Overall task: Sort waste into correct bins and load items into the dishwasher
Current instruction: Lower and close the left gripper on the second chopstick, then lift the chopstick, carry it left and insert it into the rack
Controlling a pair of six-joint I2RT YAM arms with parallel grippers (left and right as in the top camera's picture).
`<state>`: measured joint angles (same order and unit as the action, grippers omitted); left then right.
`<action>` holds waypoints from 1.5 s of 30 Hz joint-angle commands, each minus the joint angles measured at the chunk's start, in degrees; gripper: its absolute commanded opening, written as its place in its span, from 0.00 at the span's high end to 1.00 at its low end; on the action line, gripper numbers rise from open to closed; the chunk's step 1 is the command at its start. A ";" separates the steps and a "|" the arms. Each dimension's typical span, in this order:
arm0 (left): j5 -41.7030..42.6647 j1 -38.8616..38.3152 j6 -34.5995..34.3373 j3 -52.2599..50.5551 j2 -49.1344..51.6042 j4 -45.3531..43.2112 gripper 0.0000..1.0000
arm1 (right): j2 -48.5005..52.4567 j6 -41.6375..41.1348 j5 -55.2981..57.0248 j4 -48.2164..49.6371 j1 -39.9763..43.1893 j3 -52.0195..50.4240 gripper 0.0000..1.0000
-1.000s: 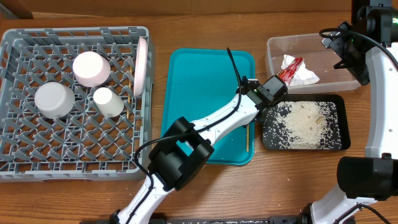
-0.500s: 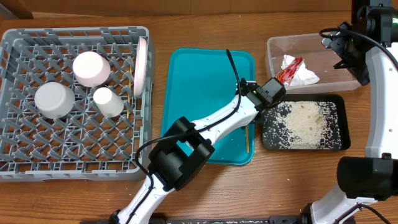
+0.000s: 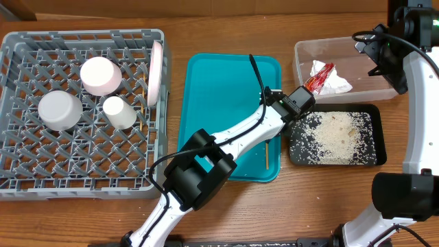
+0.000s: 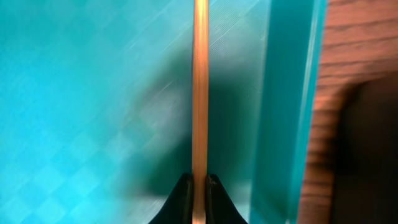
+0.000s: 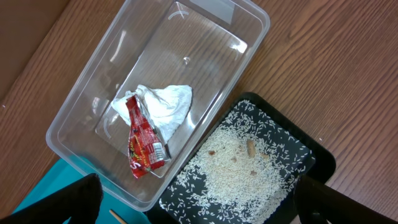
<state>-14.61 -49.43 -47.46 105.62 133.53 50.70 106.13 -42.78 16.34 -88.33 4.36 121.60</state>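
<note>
Left wrist view: the left gripper [image 4: 199, 186] has its two fingers pinched tight on a thin wooden chopstick [image 4: 199, 93]. It holds the stick near its middle, so both ends poke out, over the teal tray [image 4: 93, 93] and close to the tray's right wall. I think it grabs the middle so the stick can be lifted away.

The right gripper [image 5: 202, 202] is wide open and holds nothing. It hangs above the clear tub [image 5: 249, 22], out of the other arm's way.

The sorting does not look done yet. The red wrapper [image 5: 142, 143] and the white tissue [image 5: 165, 102] lie in the clear tub. The rice [image 5: 242, 162] is spread in the black tray [image 5: 323, 165] just beside it. In the grey dish rack [image 3: 20, 171] sit a pinkish bowl [image 3: 101, 75], a white bowl [image 3: 60, 110] and a small cup [image 3: 119, 112]. A plate [image 3: 156, 72] stands on its edge by the rack's right wall.

I cannot tell if the stick touches the tray or is just above it. From overhead, the left arm hides its own fingers and part of the tray. The right fingers show only as dark, blurry corners.
</note>
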 commanded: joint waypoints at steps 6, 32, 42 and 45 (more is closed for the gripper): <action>-0.52 3.19 3.13 11.04 0.66 14.56 0.96 | -0.35 0.20 0.55 0.20 -0.22 0.11 0.00; 7.96 35.71 34.23 48.94 -13.49 46.12 0.96 | -0.35 0.22 0.55 0.20 -0.20 0.11 0.00; 8.52 49.72 39.76 46.07 -13.00 46.12 0.96 | -0.35 0.20 0.55 0.20 -0.20 0.11 0.00; 11.08 51.52 45.20 42.75 -11.37 45.99 0.96 | -0.35 0.20 0.55 0.20 -0.20 0.11 0.00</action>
<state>-6.35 1.06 -9.17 151.15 119.83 96.66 106.13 -42.78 16.34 -88.36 4.36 121.60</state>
